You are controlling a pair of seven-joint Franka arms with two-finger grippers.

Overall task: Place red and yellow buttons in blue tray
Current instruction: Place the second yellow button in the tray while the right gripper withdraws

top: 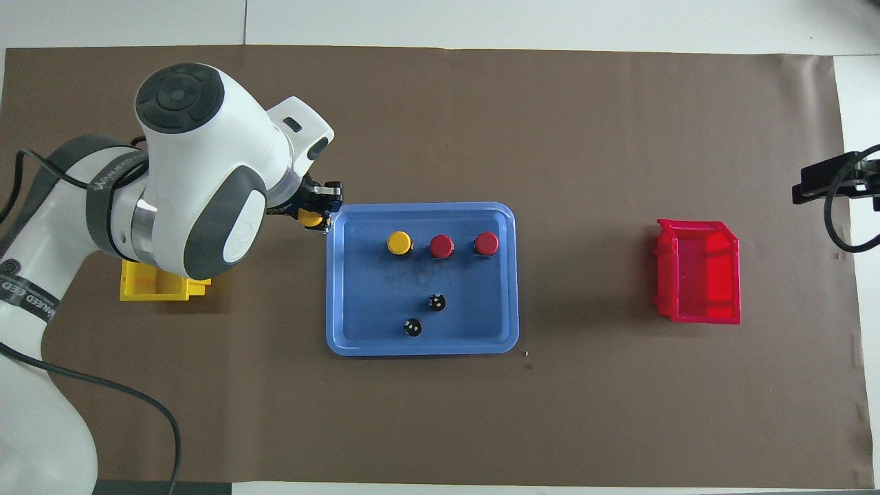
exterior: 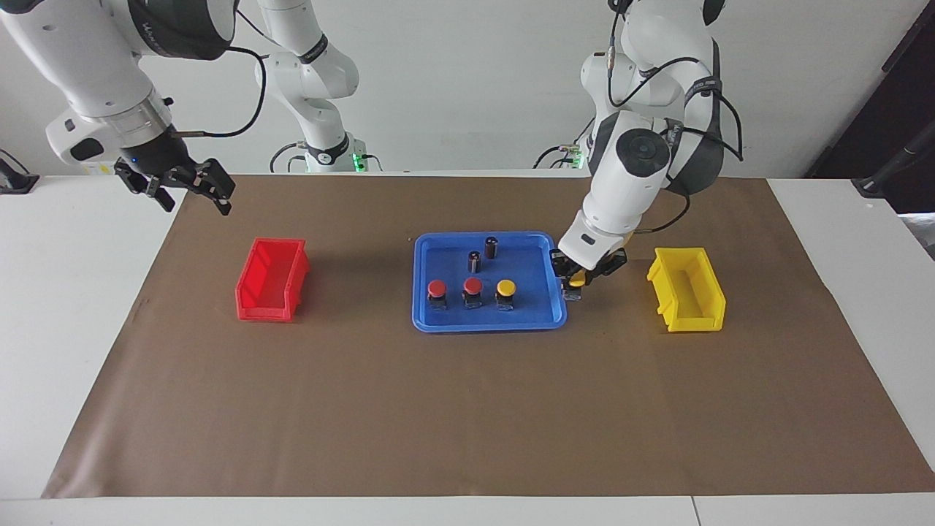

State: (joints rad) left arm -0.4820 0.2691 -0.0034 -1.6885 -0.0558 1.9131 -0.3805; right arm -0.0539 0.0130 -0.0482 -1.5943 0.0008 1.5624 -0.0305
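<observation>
The blue tray (exterior: 488, 320) is lying mid-counter on the brown paper, between the red bin (exterior: 272, 280) and the yellow bin (exterior: 687, 288). Three buttons are already standing in it in a row: two red buttons (exterior: 436, 288) and one yellow button (exterior: 505, 288), with two dark cylinders (exterior: 491, 246) nearer the robots.

The step in hand appears to be delivery of the last button. The left end effector (exterior: 575, 281) is gripping the fourth button (exterior: 575, 280), a yellow-capped one, its fingers clamped on it, and is hanging well above the tray's rim at the left arm's end. The next move probably calls for carrying it inward over bare tray floor beside the row, lowering it upright, then releasing.

The right end effector (exterior: 191, 188) is waiting with fingers spread wide, holding nothing, raised over the counter's edge at the right arm's end.
</observation>
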